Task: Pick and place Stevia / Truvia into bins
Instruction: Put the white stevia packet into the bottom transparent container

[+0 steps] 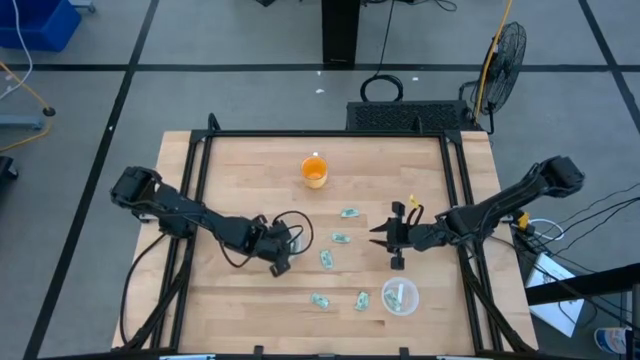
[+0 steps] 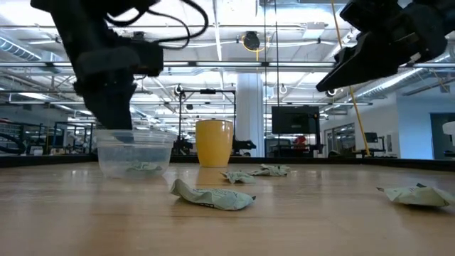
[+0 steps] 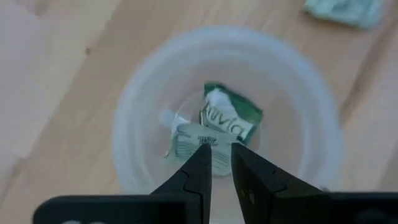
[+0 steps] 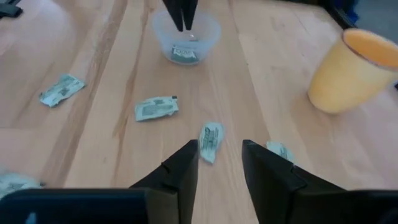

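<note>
My left gripper (image 3: 221, 152) hangs, fingers down, over the mouth of a clear cup (image 3: 134, 93), open by a narrow gap. Two packets lie on the cup's bottom, a green Truvia one (image 3: 233, 118) and a whiter one (image 3: 189, 140). My right gripper (image 4: 221, 158) is open and raised above the table (image 1: 385, 238), with a packet (image 4: 211, 138) lying just ahead of its fingers. Several more packets lie flat on the wood (image 1: 349, 212) (image 1: 326, 258) (image 1: 320, 301) (image 1: 361, 299). The second clear cup (image 1: 400, 297) stands near the table's near edge with a packet inside.
An orange cup (image 1: 314, 171) stands upright toward the far edge. In the low view crumpled packets (image 2: 213, 198) (image 2: 416, 193) lie in the foreground. A black frame rail (image 1: 205, 150) borders the wooden table. The left arm's cable loops beside its gripper (image 1: 292, 228).
</note>
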